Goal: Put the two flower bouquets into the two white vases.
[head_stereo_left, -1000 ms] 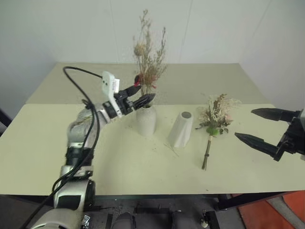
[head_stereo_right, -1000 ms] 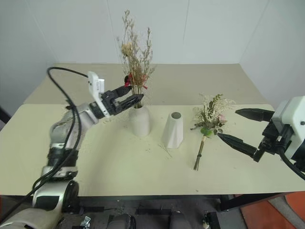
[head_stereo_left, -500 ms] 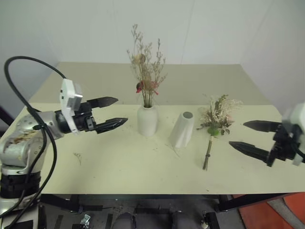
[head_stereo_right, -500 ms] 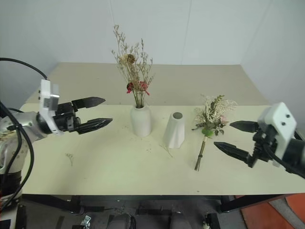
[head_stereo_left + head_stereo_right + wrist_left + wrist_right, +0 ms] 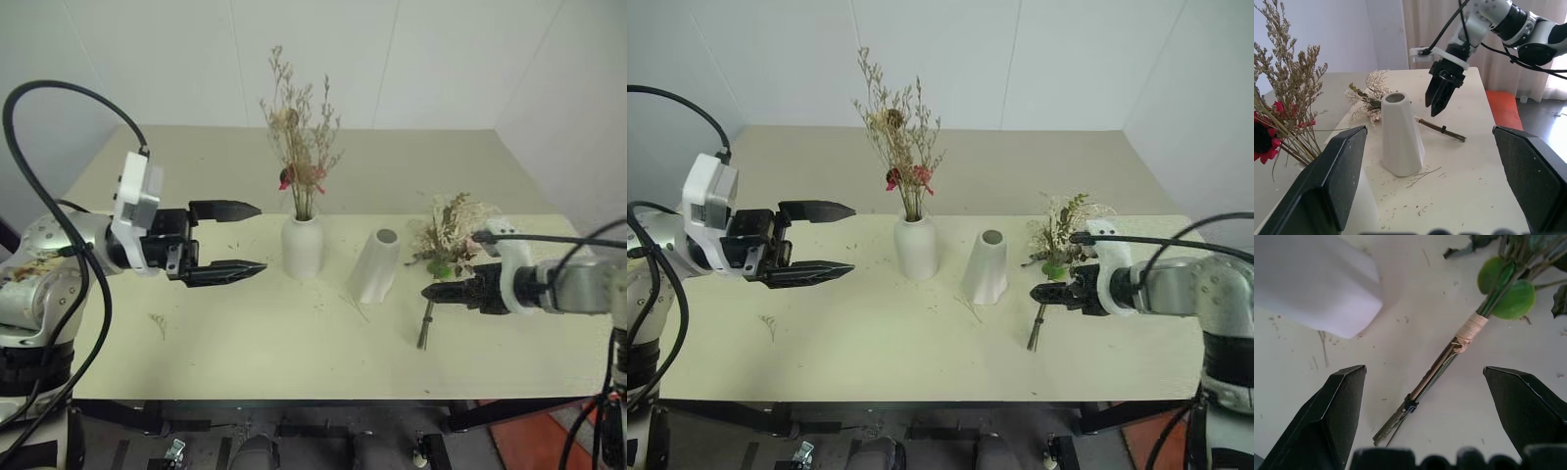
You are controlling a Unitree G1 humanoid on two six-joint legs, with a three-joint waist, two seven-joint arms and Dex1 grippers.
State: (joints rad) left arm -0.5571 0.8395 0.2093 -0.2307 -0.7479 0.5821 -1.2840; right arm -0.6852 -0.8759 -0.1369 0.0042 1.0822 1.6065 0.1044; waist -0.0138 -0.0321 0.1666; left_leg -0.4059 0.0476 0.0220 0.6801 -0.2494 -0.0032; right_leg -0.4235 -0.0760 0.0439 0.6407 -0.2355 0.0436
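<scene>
The thin tan bouquet (image 5: 302, 137) with a red flower stands in the rounded white vase (image 5: 302, 247). My left gripper (image 5: 261, 237) hangs open and empty to the left of that vase, pointing at it. Right of it is the cone-shaped white vase (image 5: 374, 264), upright and empty. The fuller cream bouquet (image 5: 449, 233) lies on the table beyond it. My right gripper (image 5: 1038, 291) hovers just over its tied stems (image 5: 1449, 355); in the right wrist view (image 5: 1424, 369) the fingers (image 5: 1339, 401) stand open on either side of them.
Dried crumbs and a small sprig (image 5: 159, 321) litter the cream table (image 5: 245, 362). Its front edge runs near me, and a second table section (image 5: 411, 157) reaches back to the white wall. The left arm's black cable (image 5: 59, 108) loops above the left side.
My left gripper has drawn back leftward from the rounded vase, leaving the thin bouquet standing in it. My right gripper has swung in from the right, rolled, and dropped over the cream bouquet's stems.
</scene>
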